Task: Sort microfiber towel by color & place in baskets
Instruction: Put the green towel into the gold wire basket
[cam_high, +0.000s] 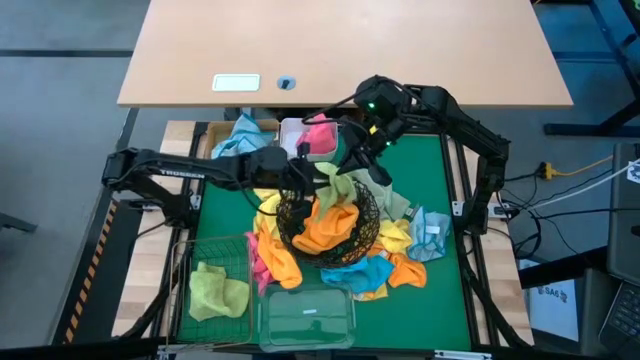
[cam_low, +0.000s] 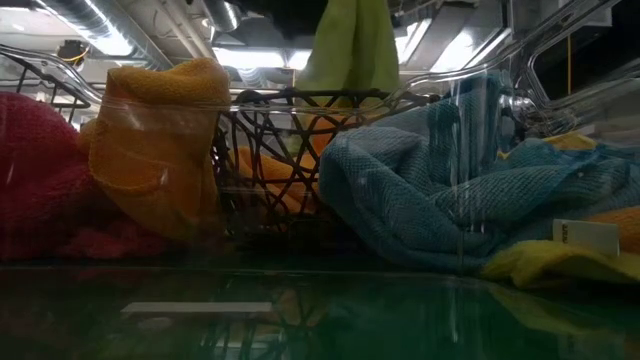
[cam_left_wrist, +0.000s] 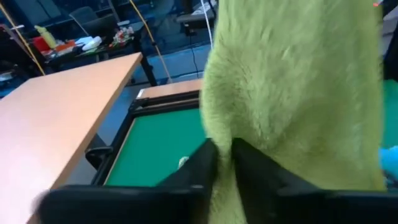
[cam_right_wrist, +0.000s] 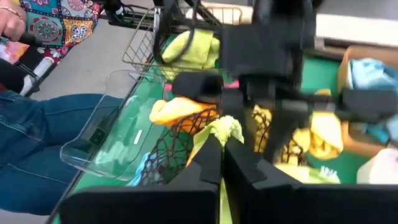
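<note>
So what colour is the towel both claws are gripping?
Light green towel; the left wrist view shows it best.

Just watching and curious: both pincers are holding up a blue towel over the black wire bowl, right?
Not quite: the towel is green, not blue, as the left wrist view shows. The rest holds: the left pincer and right pincer both grip it above the black wire bowl.
</note>
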